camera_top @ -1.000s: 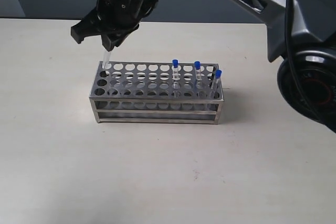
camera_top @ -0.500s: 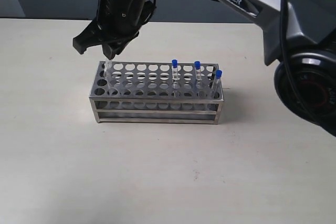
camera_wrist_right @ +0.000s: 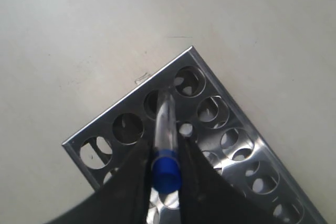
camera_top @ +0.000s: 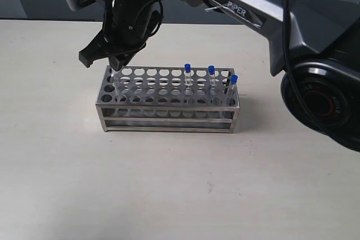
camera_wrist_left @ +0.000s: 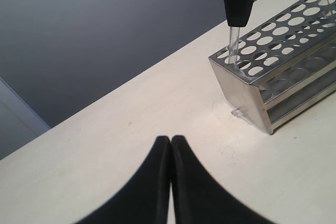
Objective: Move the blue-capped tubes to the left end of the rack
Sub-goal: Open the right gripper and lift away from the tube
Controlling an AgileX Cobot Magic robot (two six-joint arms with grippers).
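The silver rack stands mid-table. Three blue-capped tubes sit upright at its right end. My right gripper reaches across to the rack's left end, shut on a fourth blue-capped tube. The lower part of this tube is down in a hole at the left end. In the right wrist view the fingers clamp it by the blue cap. My left gripper is shut and empty, over bare table short of the rack's end; the exterior view does not show it.
The long dark arm and its round base fill the upper right of the exterior view. A dark wall runs behind the table's far edge.
My right gripper has come down over the rack's left end, and the tube it holds has sunk further into the hole. The other three tubes have not moved.
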